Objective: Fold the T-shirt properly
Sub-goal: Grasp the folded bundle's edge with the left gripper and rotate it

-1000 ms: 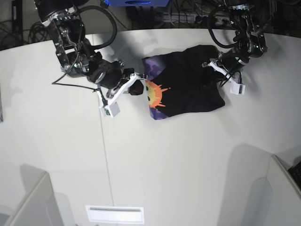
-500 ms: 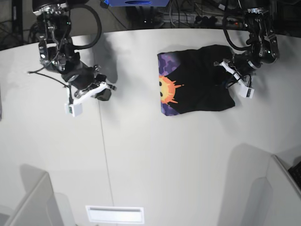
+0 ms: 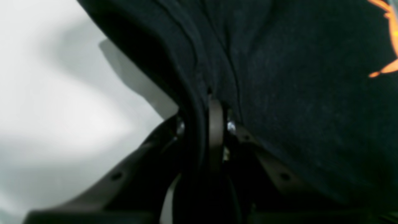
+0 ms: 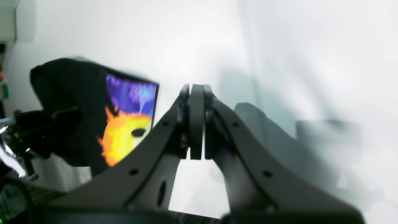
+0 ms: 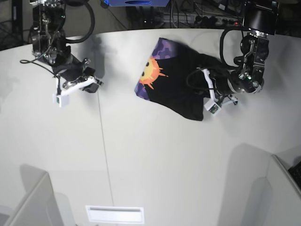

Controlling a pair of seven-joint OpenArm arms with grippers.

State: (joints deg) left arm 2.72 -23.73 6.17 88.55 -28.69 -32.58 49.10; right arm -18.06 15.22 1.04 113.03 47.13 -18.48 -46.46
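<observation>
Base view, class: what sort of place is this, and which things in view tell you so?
Probably a robotics lab or test bench: two robot arms mounted over a plain white table, cables and equipment crowding the far edge, and one T-shirt laid out as a work piece.

Black T-shirt [image 5: 181,87] bears an orange sun on purple pattern.

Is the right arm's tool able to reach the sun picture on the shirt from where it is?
Probably yes. The right tool is shut and empty, and only bare table lies between it and the T-shirt, which the left tool is pinching.
</observation>
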